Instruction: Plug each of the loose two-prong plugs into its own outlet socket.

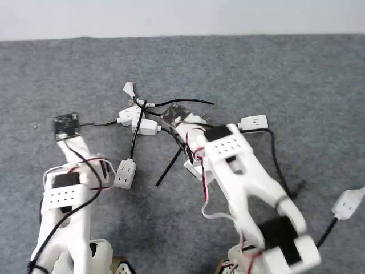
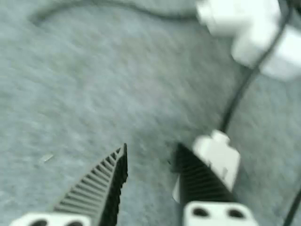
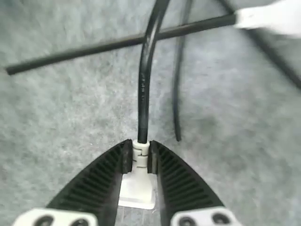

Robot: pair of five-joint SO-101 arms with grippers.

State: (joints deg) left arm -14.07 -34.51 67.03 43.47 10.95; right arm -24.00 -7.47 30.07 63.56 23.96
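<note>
While a corded white plug [image 3: 138,186] is clamped in the right claw [image 3: 139,146] low over the carpet [image 3: 56,122], the left claw [image 2: 153,150] is spread open beside an outlet socket [image 2: 217,153], which, it is judged, must next be gripped for mating.

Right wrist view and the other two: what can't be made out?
Right wrist view: prongs of the white plug, hidden inside the shut right gripper.
Left wrist view: white piece beside the open left gripper is blurred; plug or socket, cannot tell.
High view: white connector at the right edge, partly cut off by it.
</note>
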